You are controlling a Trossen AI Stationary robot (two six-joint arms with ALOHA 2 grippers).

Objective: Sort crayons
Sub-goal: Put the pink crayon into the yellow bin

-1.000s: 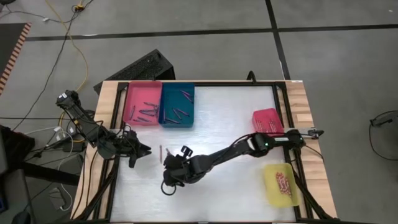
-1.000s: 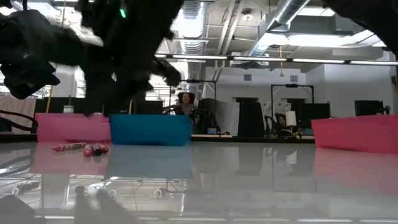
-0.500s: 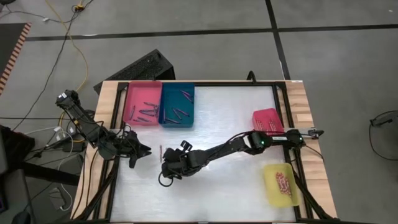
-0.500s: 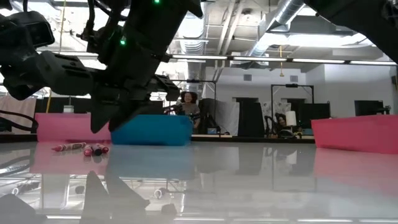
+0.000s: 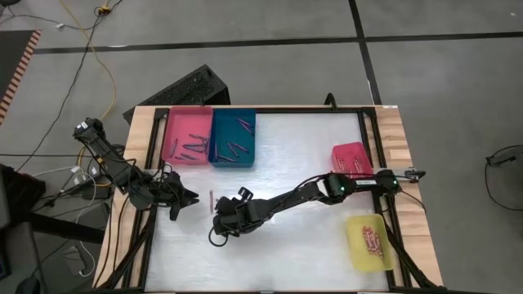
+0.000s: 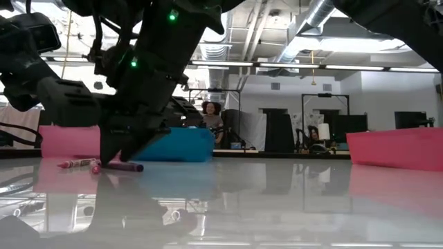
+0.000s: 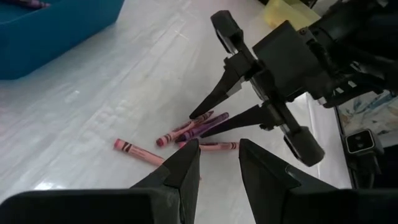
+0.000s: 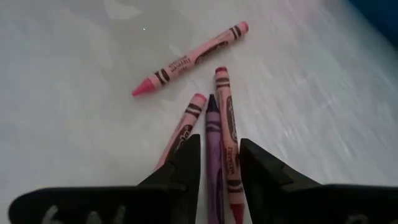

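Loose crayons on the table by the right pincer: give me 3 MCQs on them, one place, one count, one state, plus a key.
1. Where are the loose crayons?
A. In the yellow tray
B. On the bare table, between the two pincers
C. On the floor

2. How many loose crayons does the right wrist view show?
A. One
B. Four
C. Nine

3. How does the right pincer stand?
A. Fingers apart, straddling the purple crayon
B. Clamped shut in the air
C. Out of view

Key: 1 B, the high view puts them between the left pincer and the right one. 2 B, three pink or red plus one purple. 3 A, the purple crayon runs between the fingers.
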